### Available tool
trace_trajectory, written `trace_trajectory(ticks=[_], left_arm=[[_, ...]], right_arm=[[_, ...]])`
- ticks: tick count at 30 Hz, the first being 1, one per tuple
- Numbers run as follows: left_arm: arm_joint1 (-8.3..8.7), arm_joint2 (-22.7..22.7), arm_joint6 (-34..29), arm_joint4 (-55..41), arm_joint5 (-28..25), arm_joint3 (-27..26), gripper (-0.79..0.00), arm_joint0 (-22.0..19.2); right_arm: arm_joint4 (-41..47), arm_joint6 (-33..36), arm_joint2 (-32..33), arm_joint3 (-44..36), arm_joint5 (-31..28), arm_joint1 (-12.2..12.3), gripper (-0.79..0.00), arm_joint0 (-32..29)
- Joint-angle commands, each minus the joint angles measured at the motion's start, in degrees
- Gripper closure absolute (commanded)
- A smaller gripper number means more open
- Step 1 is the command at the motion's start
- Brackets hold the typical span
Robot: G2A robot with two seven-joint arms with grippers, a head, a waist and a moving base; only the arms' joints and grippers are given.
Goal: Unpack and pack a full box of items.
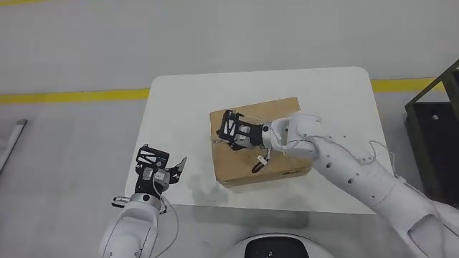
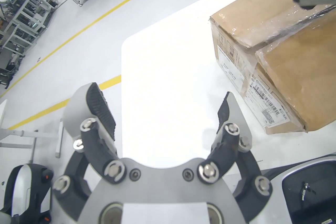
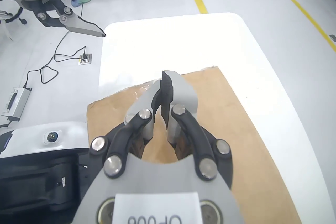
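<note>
The cardboard box (image 1: 276, 118), taped shut, stood on the white table (image 1: 186, 100); the right gripper (image 3: 161, 88), clenched on nothing, hung over its taped top edge, likely to work the tape (image 2: 283, 28) loose, while the left gripper (image 2: 162, 101), spread wide and empty, hung near the box.

White table (image 1: 186, 111), rounded corners, is standing on grey floor (image 1: 72, 43). Yellow line (image 1: 72, 96) is running across that floor. Black cable (image 3: 55, 57) is lying looped beside a floor socket (image 3: 85, 59).
</note>
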Motion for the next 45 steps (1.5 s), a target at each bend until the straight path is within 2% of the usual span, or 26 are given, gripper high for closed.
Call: trace_trajectory(ticks=[1,9,17,23,29,40,45], left_arm=[[0.00,0.02,0.00,0.01,-0.02,0.01,-0.785,-0.02],[0.00,0.02,0.00,0.01,-0.02,0.01,-0.785,-0.02],[0.00,0.02,0.00,0.01,-0.02,0.01,-0.785,-0.02],[0.00,0.02,0.00,0.01,-0.02,0.01,-0.785,-0.02],[0.00,0.02,0.00,0.01,-0.02,0.01,-0.785,-0.02],[0.00,0.02,0.00,0.01,-0.02,0.01,-0.785,-0.02],[0.00,0.02,0.00,0.01,-0.02,0.01,-0.785,-0.02]], right_arm=[[-0.41,-1.51,-2.30,3.37,-0.17,-1.26,0.000,1.46],[0.20,-4.41,-5.92,13.28,0.20,-4.71,0.000,4.30],[-0.44,-5.76,-3.26,16.30,-1.00,-4.37,0.000,3.79],[-1.82,-5.04,1.52,13.40,-1.95,-2.02,0.000,0.46],[-3.03,-2.82,9.51,7.57,-2.00,1.56,0.000,-5.46],[-4.06,3.05,29.34,-8.12,-1.41,8.00,0.000,-19.99],[-3.66,1.42,40.40,-14.77,2.86,10.01,0.000,-26.92]])
